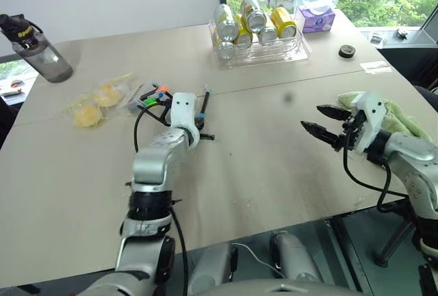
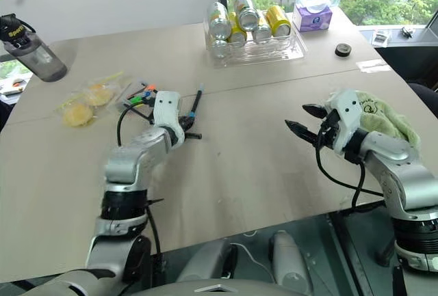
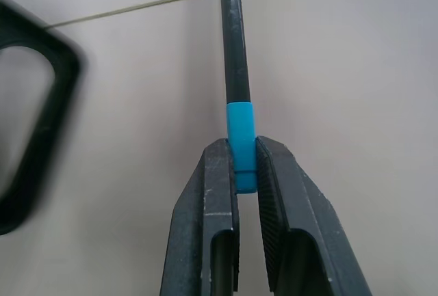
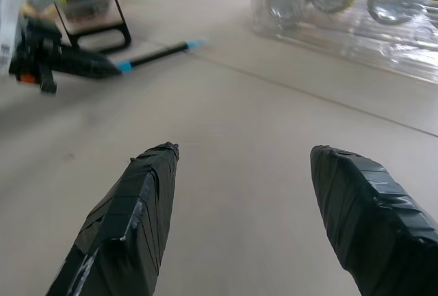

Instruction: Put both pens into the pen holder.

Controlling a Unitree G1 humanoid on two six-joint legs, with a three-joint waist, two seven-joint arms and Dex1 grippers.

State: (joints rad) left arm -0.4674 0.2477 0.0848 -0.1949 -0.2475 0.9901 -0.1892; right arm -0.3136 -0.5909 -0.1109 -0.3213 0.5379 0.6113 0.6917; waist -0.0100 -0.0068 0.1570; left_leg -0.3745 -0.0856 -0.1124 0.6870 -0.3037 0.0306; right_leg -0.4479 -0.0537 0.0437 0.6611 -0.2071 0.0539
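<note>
Just left of the table's (image 1: 274, 166) middle we log the left gripper (image 3: 245, 173) clamped on the black pen (image 3: 235, 43). Our right gripper (image 4: 239, 193) hangs with fingers apart

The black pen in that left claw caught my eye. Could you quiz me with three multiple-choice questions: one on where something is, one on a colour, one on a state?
1. Where is the tray of drink cans?
A. far side of the table
B. on the floor
C. in the right claw

2. What colour is the pen end that the left claw pinches?
A. orange
B. light blue
C. green

3. How is the right claw?
A. shut on a can
B. shut on a cloth
C. open, holding nothing

Answers: 1 A, the tray sits near the table's far edge by the window; 2 B, a light-blue band shows between the fingers; 3 C, bare table shows between its spread fingers.
</note>
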